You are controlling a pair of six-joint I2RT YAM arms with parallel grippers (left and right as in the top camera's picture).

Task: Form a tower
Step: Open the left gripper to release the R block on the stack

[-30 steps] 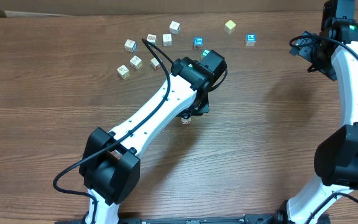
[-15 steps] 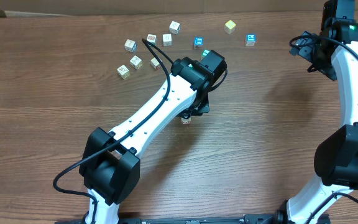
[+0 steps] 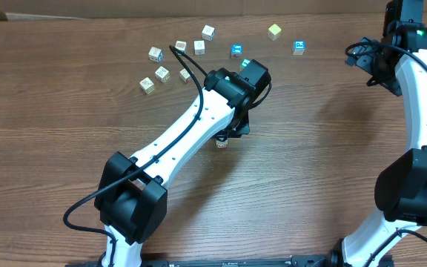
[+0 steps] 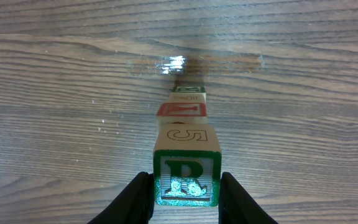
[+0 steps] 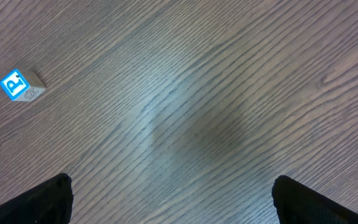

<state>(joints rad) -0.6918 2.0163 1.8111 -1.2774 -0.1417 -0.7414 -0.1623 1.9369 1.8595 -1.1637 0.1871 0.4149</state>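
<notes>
Left pincer (image 4: 186, 196) closed on top of tower (image 4: 186, 144), held btwn fingers; right pincer (image 5: 176, 199) wide open

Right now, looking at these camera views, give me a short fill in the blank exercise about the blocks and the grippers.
The left gripper is shut on the top cube of the tower; that cube shows a green letter ___.
The right gripper is ___ and holds nothing.
The loose cube in the right wrist view has a ___ face.
Missing words: R; open; blue.
</notes>
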